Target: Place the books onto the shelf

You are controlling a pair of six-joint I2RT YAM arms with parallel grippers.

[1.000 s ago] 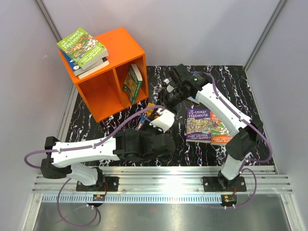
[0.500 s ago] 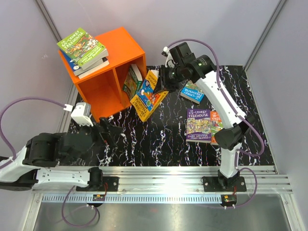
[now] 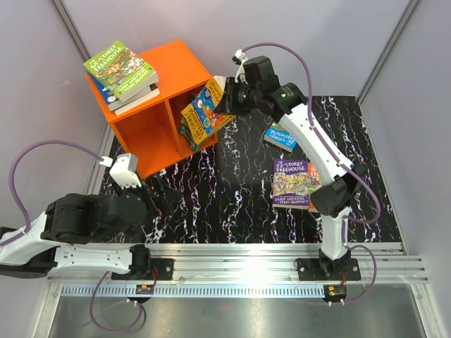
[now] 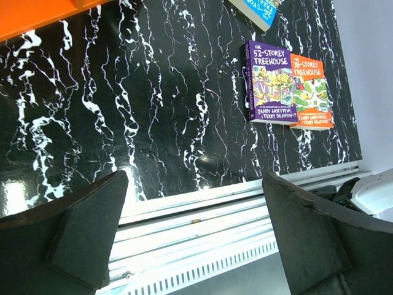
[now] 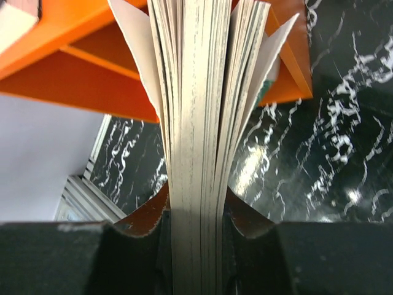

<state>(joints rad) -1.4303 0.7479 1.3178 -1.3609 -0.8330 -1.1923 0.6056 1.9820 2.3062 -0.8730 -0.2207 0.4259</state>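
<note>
Shelf [image 3: 180,67]: bright orange box at the far left of the black marbled table [image 3: 225,201], open front towards the arms, one divider, two compartments.
Right claw [image 3: 227,100]: clamped hard on a yellow-and-blue book [image 3: 203,111]; in the wrist view the fingers [image 5: 92,258] squeeze the page block and the leaves fan out above them.
Held book: up off the table, tilted, right at the mouth of the shelf's right compartment, with its lower part overlapping the opening.
Right compartment: one green-covered book [image 3: 185,136] leans inside, mostly hidden behind the held one.
Shelf top: a stack of books [image 3: 121,70] sits there, green Treehouse cover uppermost.
Left claw [image 4: 193,184]: jaws spread wide, nothing between them, hanging high over the near-left part of the table, close to the shelf's near corner.
Table, far side: a blue book [image 3: 282,136] lies flat beneath the right arm.
Table, near side: purple 52-Storey Treehouse [image 3: 291,182] lies face up, with orange 78-Storey Treehouse [image 3: 323,190] tight against its right edge.
Left compartment: orange walls in view; whether anything sits deep inside, cannot tell.
</note>
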